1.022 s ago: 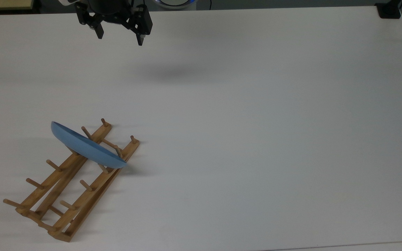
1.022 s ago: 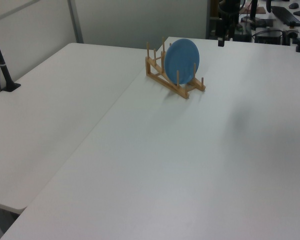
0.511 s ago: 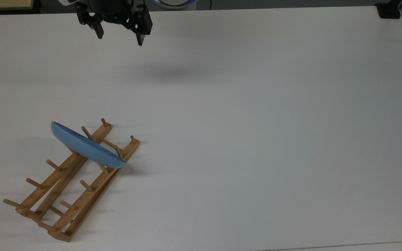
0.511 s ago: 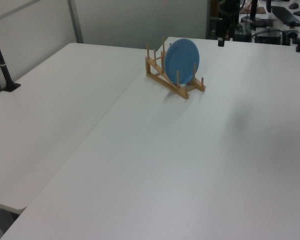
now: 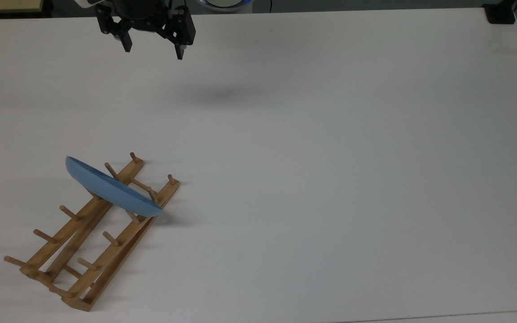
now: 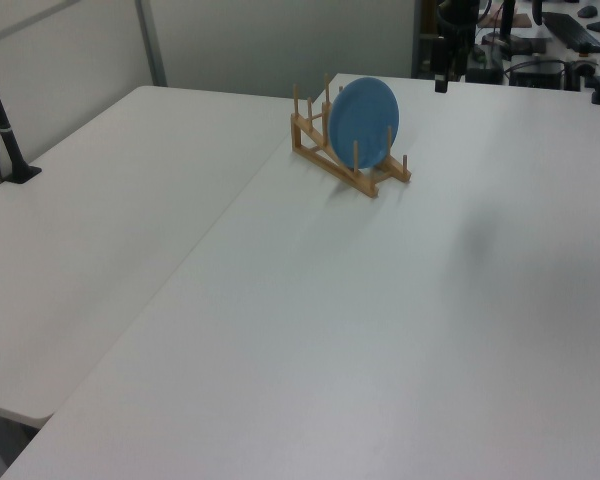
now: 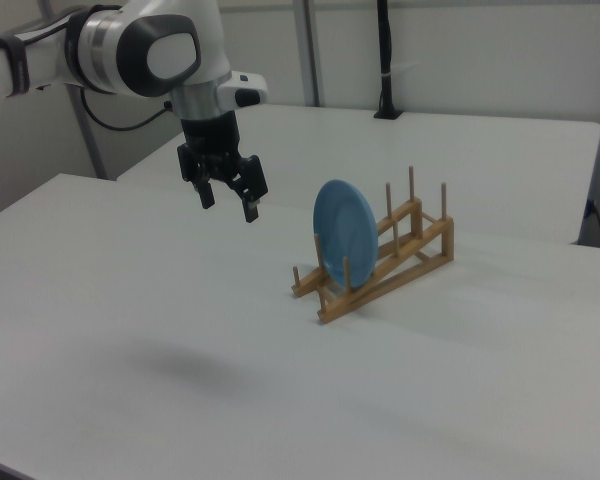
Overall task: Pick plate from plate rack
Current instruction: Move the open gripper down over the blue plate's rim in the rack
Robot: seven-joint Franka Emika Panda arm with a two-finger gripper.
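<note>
Blue plate (image 5: 110,189) stands on edge between pegs at the rack's (image 5: 89,233) near end, well apart from your gripper (image 5: 153,47), fingers spread and empty. From the gripper, it lies toward the top view's bottom, slightly left; approach its upper rim.

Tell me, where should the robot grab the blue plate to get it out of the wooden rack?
Best by its top rim, coming straight down from above. The plate stands on edge, nearly upright, in the plate rack, with pegs close against both faces lower down, so only the upper edge is free. The open gripper should probably turn so one finger goes down each face, pinch the rim, then lift upward.
</note>
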